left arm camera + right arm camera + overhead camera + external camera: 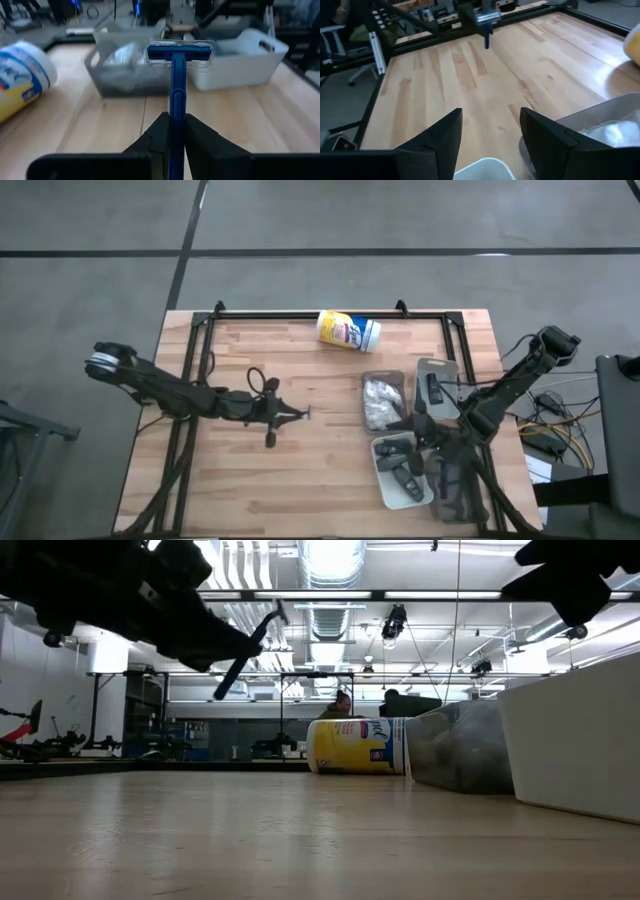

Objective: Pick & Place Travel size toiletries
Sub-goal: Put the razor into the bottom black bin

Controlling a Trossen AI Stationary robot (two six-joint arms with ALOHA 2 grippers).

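Centre-left tabletop: left gripper point(300, 414) jaws pinching blue razor point(178, 75), undelivered | lower-right trays point(400, 472) part-filled | right gripper point(487, 132) jaws spread, empty

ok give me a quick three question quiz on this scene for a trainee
1. True or false: the left end effector is shut on a blue razor.
2. Which tray holds the white crinkly packets? A) the one nearest the yellow-and-white canister B) the one at the table's near edge
3. Fill in: the right end effector is ____, with nothing between its fingers.

Key: 1 true; 2 A; 3 open
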